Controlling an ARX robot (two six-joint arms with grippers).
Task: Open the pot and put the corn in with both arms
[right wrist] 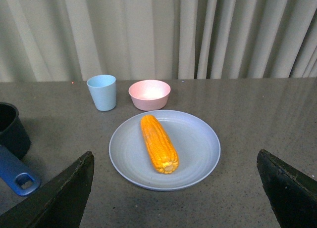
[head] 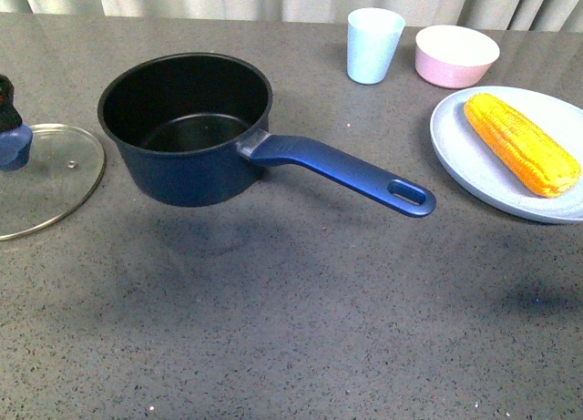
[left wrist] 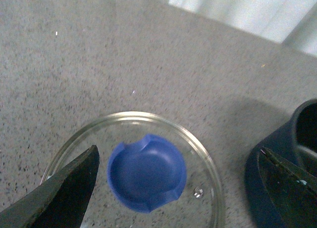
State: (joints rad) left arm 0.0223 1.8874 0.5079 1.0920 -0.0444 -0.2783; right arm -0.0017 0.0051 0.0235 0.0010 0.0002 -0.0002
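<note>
- The pot point(head: 187, 179) stands upright on the grey tabletop point(head: 291, 329) with its lid off. Its black inside is bare, with nothing in it.
- The pot's long blue handle point(head: 337, 169) points away from the lid side, towards the plate, and its oval hole is at the far end.
- The glass lid point(head: 46, 188) lies flat on the tabletop just beside the pot, on the side opposite the handle. Its blue knob point(head: 14, 147) faces up.
- The left fingers point(left wrist: 69, 188) are spread wide on either side of the knob. There is a gap on each side and they hold nothing. In the left wrist view the pot wall shows just behind one finger.
- A pale blue plate point(head: 474, 174) sits beyond the tip of the pot's handle, apart from it. The corn point(head: 521, 143) lies lengthwise on it as the only thing there, whole and yellow-orange.
- The right fingers point(right wrist: 64, 193) are wide apart and empty. They are above the tabletop and face the plate, with the pot's handle off to one side.
- A light blue cup point(head: 373, 45) stands upright behind the pot's handle. What is inside it cannot be seen.
- A pink bowl point(head: 455, 57) sits just beside the cup, on the side away from the pot, and its pale inside looks empty.
</note>
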